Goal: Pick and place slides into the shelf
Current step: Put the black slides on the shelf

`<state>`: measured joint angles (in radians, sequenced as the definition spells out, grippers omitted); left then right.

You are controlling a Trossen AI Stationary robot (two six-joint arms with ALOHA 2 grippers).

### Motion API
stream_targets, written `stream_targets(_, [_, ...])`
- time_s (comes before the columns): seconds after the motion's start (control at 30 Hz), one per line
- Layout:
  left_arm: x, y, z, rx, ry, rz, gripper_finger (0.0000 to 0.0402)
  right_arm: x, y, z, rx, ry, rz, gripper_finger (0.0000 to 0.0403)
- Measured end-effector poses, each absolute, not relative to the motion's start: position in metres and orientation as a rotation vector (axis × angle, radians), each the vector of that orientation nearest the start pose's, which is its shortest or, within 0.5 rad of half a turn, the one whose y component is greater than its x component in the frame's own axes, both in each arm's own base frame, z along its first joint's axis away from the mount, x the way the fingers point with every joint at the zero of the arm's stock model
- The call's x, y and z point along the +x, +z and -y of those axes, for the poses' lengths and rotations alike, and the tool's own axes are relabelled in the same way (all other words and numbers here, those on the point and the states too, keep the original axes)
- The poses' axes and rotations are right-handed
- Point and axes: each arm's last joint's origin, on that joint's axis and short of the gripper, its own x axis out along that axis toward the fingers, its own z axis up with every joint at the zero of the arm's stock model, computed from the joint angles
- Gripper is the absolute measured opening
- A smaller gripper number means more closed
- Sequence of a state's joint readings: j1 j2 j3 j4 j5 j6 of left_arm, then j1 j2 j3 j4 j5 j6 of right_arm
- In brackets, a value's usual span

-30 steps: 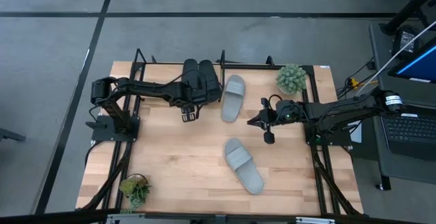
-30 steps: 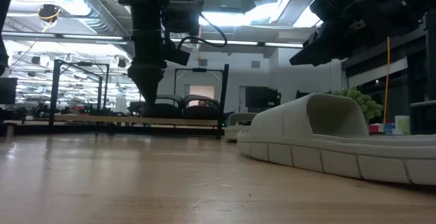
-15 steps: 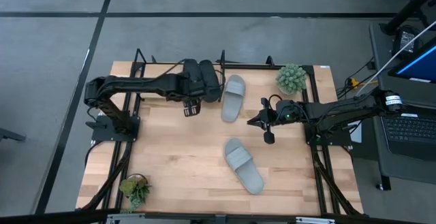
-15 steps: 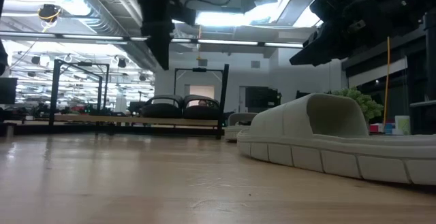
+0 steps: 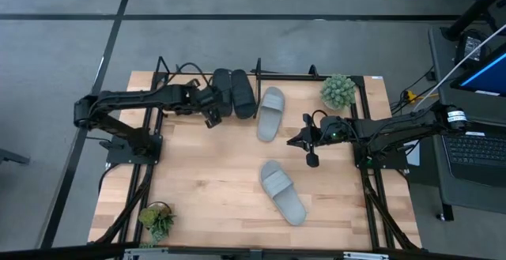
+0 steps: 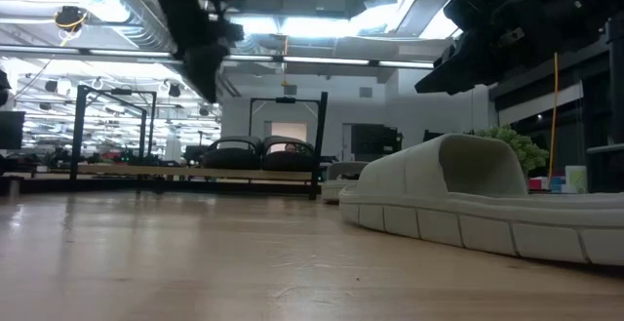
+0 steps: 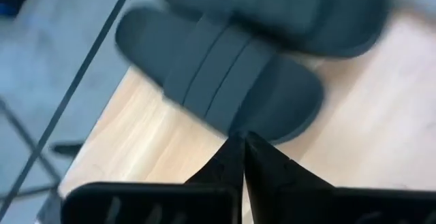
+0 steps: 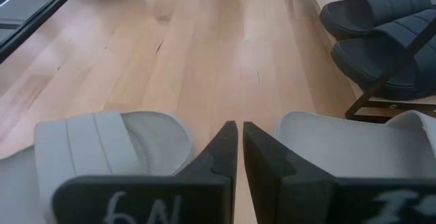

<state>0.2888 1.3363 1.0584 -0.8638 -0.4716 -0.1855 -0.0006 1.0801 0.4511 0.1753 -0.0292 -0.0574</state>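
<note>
Overhead: looks straight down on the whole table (image 5: 205,173). Low: sits at tabletop level, faces across to the shelf (image 6: 200,172), with a grey slide (image 6: 478,204) very close. Left wrist: tight on the black slides (image 7: 225,81). Right wrist: looks along the tabletop, sharing those black slides (image 8: 381,33) and both grey ones.

black slides (image 7: 231,81): blurred, upper one cut off at edge
grey slide (image 6: 468,199): heel cropped (low view)
</note>
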Motion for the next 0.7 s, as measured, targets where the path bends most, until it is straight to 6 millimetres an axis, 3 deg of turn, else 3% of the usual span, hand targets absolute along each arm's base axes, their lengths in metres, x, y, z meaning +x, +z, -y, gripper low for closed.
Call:
stream_targets(0.13, [0.228, 0.252, -0.096, -0.066, 0.866, -1.116, 0.0001, 0.216, 0.199, -0.001, -0.05, 0.042, -0.45, 0.0028])
stream_targets(0.43, [0.215, 0.249, -0.125, -0.134, 0.975, -1.116, 0.0, 0.217, 0.2, -0.001, -0.048, 0.042, -0.437, 0.0028])
stream_targets(0.7, [0.203, 0.242, -0.155, -0.335, 0.955, -1.105, 0.0, 0.217, 0.2, -0.001, -0.048, 0.042, -0.436, 0.0028])
